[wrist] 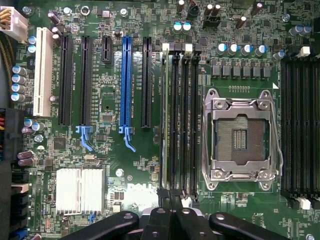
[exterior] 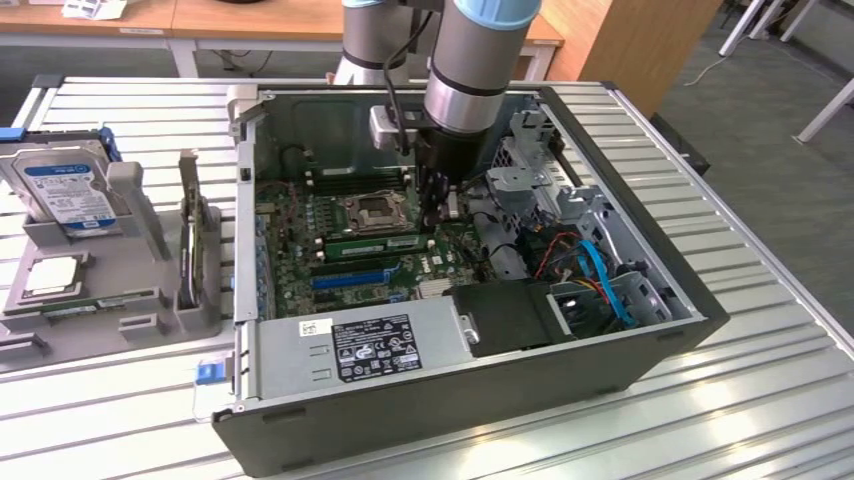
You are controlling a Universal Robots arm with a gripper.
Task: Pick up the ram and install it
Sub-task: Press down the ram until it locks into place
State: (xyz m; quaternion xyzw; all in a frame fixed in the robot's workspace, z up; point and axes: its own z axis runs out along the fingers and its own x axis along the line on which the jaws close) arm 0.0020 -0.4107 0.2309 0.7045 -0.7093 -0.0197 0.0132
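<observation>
Inside the computer case (exterior: 601,370) at the middle of the desk (exterior: 774,300), hanging over the motherboard (wrist: 110,100) with claw (wrist: 172,220) pressed narrow together; seeing the ram (wrist: 165,115) standing edge-on in a slot near the processor socket (wrist: 242,140).

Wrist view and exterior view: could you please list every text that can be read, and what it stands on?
"DELL": faint white letters on the motherboard.
White print beside the expansion slots: too small to read.
Black sticker on the power supply: symbols and lines, too small to read.
Label on the hard drive: blurred, unreadable.
</observation>
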